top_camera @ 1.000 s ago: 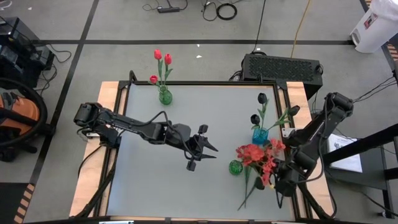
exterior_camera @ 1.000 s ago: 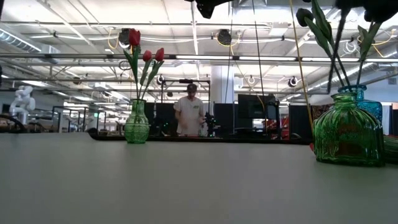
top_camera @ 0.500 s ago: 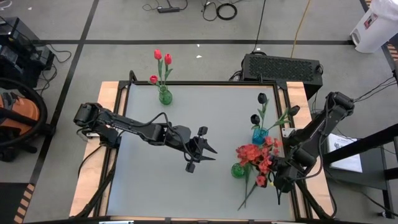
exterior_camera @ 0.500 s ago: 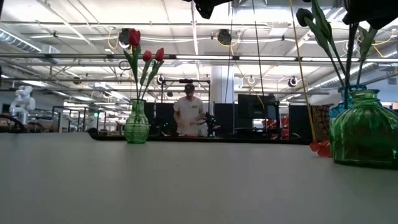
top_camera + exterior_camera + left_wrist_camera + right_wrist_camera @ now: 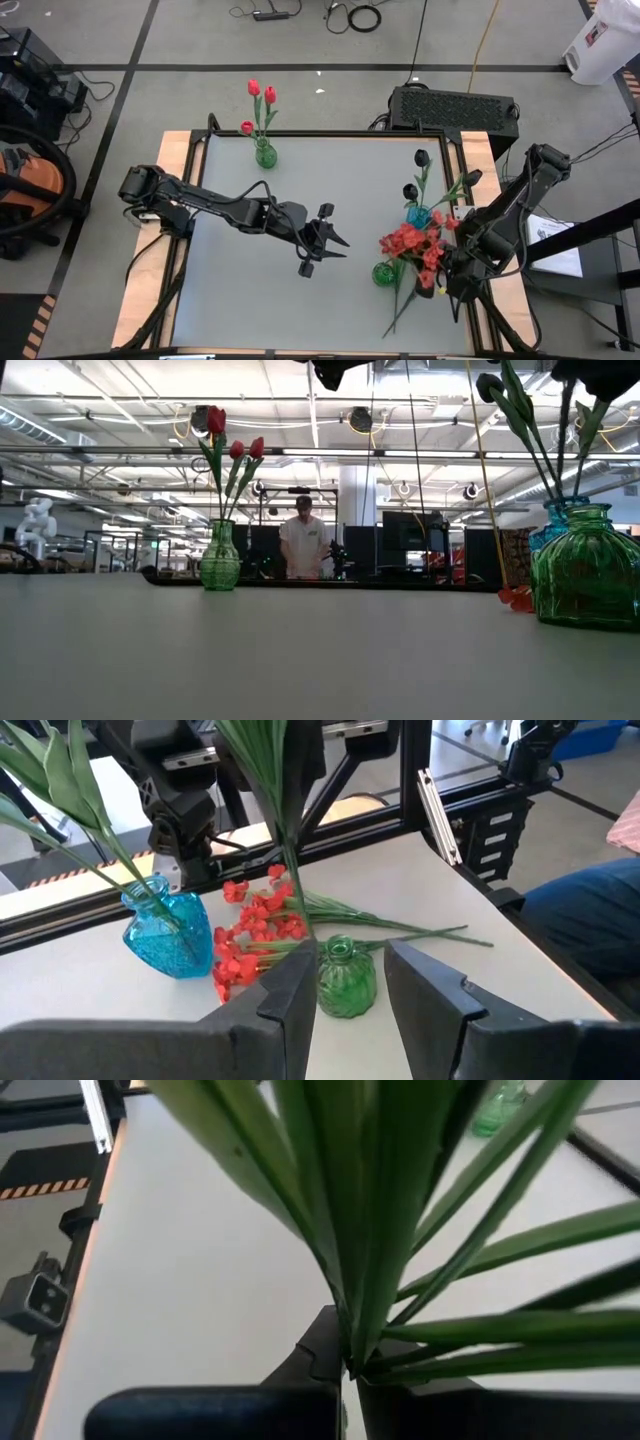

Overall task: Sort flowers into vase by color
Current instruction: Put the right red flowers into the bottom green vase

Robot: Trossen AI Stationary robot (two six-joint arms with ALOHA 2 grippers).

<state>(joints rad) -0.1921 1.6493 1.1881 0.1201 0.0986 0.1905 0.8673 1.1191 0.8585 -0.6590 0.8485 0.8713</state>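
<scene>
Grey tabletop [image 5: 250, 300] in a wooden frame, open lab hall behind with a person standing far back in the low view. Right gripper [image 5: 443, 285] is clamped tight on the stems of the red bunch [image 5: 412, 245], holding them low near the cut ends so the blossoms hang over the green vase [image 5: 382, 271] just beside it; my read is it's lining the stems up with the neck, not in yet. Right wrist view shows only green stems and leaves [image 5: 400, 1210] fanning out from between closed fingers, so the grip is on the bundle, not one stem. Blue vase [image 5: 417, 216], just beyond the gripper, already has the black tulips [image 5: 421, 157], and the far green vase [image 5: 265, 155], well away across the table, has the red tulips [image 5: 254, 88], so colours are split per vase and more red flowers still lie on the table. Left gripper [image 5: 322, 240] hangs mid-table, well clear, fingers part-open and empty, facing the near green vase; probably parked or ready to steady it. No readable writing visible anywhere.
</scene>
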